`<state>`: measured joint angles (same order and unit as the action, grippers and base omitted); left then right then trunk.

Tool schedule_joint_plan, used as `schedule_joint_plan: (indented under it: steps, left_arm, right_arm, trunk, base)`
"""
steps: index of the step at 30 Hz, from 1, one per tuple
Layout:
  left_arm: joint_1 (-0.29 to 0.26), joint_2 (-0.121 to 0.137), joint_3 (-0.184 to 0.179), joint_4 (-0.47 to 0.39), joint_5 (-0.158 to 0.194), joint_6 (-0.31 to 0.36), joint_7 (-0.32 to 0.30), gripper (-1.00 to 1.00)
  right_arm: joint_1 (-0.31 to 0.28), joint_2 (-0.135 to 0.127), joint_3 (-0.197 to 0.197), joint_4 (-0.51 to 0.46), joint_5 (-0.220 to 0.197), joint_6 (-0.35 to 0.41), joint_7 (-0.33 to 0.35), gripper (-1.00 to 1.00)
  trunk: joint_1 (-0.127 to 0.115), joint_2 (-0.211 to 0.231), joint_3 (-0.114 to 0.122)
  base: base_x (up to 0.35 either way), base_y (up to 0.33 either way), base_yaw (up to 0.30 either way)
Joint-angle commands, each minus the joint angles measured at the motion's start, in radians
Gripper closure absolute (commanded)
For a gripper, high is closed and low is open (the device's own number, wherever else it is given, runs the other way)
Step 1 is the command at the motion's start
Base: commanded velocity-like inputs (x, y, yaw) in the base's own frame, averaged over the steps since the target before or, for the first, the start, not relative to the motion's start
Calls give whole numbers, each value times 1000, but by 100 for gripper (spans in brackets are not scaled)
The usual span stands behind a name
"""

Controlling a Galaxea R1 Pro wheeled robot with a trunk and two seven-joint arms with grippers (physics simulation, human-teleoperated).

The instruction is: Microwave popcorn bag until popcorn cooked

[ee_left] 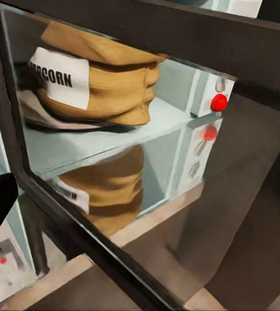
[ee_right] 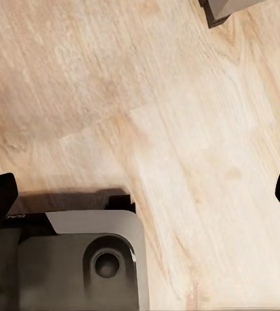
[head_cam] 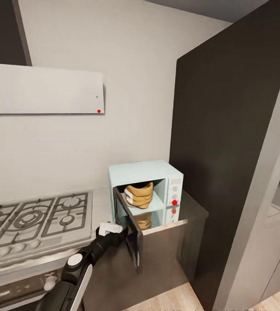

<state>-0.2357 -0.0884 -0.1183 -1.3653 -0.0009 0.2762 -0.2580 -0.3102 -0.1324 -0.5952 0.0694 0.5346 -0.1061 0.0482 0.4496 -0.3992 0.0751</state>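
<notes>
Resting inside the pale mint-blue microwave (head_cam: 146,183) on the grey metallic table (head_cam: 187,216), the tan paper popcorn bag (head_cam: 139,195) stands upright. Left jaws (head_cam: 114,229) meet the open dark glass door (head_cam: 129,231); their spread cannot be told. Right jaws (ee_right: 140,188) stand apart over light wood floor (ee_right: 179,97).

Pale grey wall (head_cam: 135,65), dark tall cabinet (head_cam: 226,151), light wood floor (ee_right: 179,97).
</notes>
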Motion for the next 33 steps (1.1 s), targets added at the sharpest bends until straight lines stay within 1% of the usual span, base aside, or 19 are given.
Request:
schedule_joint_plan:
  steps: [1, 8, 12, 18, 23, 33]
  left_arm:
    - [0, -1, 1, -1, 2, 7, -5, -100]
    - [1, -1, 1, -1, 2, 7, -4, -100]
    - [1, -1, 2, -1, 2, 6, -2, -100]
    - [1, -1, 2, -1, 2, 4, -1, -100]
    - [1, -1, 2, 0, 2, 6, -1, -100]
    - [1, -1, 2, 1, 2, 3, 0, -100]
  right_arm:
    - [-1, -1, -5, 4, 2, -6, 1, -100]
    - [-1, -1, -5, 4, 2, -6, 1, -100]
    - [-1, -1, -5, 4, 2, -6, 1, -100]
    - [-1, -1, -5, 5, 2, -6, 1, -100]
    - [-1, 2, -5, 4, 2, -6, 1, -100]
    - [-1, 4, -5, 5, 2, -6, 1, -100]
  trunk:
    - [0, -1, 0]
    - [0, -1, 0]
    - [0, -1, 0]
    - [0, -1, 0]
    - [0, -1, 0]
    - [0, -1, 0]
  base:
    - [0, 0, -297]
    - [8, 0, -297]
    - [186, 0, -297]
    - [42, 0, -297]
    - [210, -21, -297]
    - [64, -4, -297]
